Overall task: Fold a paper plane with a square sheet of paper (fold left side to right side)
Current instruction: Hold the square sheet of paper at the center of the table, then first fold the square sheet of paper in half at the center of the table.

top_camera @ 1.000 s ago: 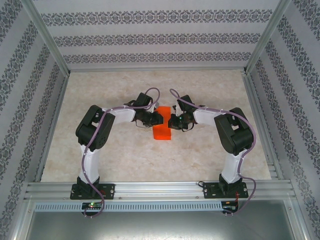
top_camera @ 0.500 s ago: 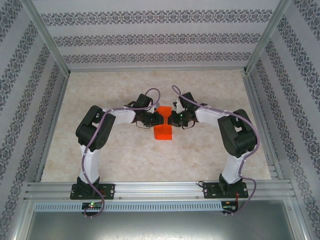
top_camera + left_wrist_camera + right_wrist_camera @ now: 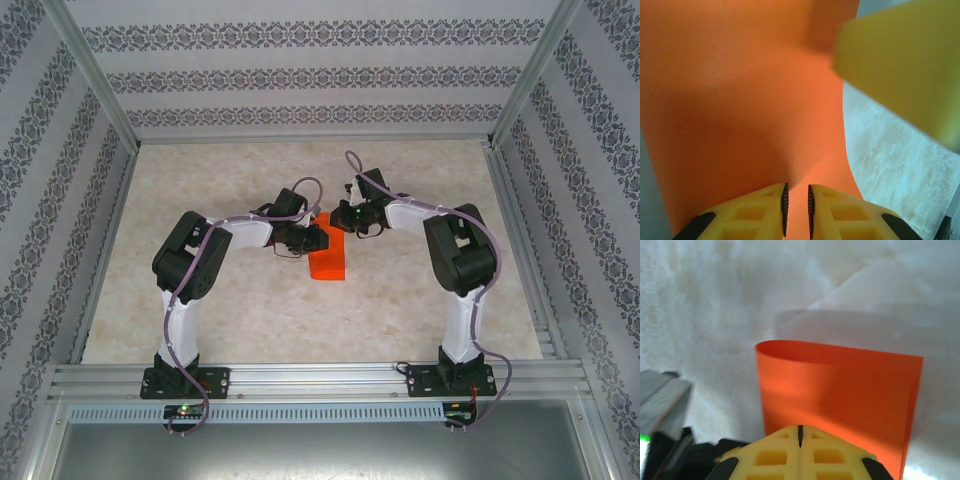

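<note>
The square sheet of paper (image 3: 327,264) is bright orange and lies doubled over as a narrow strip at mid-table. In the right wrist view the paper (image 3: 840,385) shows a soft rounded bend along its left side. My left gripper (image 3: 317,240) hangs over the strip's left edge. In its own view the left gripper (image 3: 796,210) stands low over the sheet (image 3: 740,100), jaws a narrow gap apart with orange showing between the pads. My right gripper (image 3: 344,215) is at the strip's far end. The right gripper (image 3: 800,432) is shut, with nothing seen between its pads. A blurred yellow right finger (image 3: 900,65) hovers over the paper.
The beige table (image 3: 200,200) is boxed in by patterned walls (image 3: 300,75) and aluminium posts. A metal rail (image 3: 320,380) carrying both arm bases runs along the near edge. Open tabletop lies to the left, right and back of the paper.
My right gripper has moved from the middle of the strip toward its far end, and the right arm has swung back with it. My left gripper has stayed in place over the paper.
</note>
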Tool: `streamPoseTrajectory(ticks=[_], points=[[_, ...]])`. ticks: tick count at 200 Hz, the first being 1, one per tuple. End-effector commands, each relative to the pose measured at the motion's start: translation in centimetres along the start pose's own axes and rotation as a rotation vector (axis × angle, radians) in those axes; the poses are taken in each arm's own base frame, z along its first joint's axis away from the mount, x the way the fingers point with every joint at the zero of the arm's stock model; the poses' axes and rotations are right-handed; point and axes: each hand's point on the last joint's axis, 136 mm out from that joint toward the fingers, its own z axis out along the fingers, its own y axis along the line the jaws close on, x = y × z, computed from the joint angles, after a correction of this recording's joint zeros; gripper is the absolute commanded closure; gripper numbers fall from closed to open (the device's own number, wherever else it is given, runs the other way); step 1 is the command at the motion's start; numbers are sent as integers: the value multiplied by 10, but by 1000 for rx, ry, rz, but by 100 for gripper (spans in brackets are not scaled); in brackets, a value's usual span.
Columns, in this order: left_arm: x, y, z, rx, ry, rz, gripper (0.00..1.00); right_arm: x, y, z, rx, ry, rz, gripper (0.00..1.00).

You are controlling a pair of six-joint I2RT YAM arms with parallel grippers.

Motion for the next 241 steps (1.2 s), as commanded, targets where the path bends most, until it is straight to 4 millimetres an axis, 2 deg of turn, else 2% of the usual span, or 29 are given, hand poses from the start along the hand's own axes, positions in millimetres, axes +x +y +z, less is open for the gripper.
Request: streamPoseTrajectory(ticks=[1, 52, 81, 241], points=[[30, 22, 14, -79, 79, -22, 78, -3, -2, 10, -11, 16, 22, 100], [35, 19, 13, -76, 92, 9, 79, 14, -34, 19, 110, 72, 39, 100], [42, 19, 11, -80, 106, 30, 80, 18, -43, 18, 148, 73, 44, 100], [113, 9, -4, -123, 188, 90, 81, 22, -52, 18, 189, 76, 52, 100]])
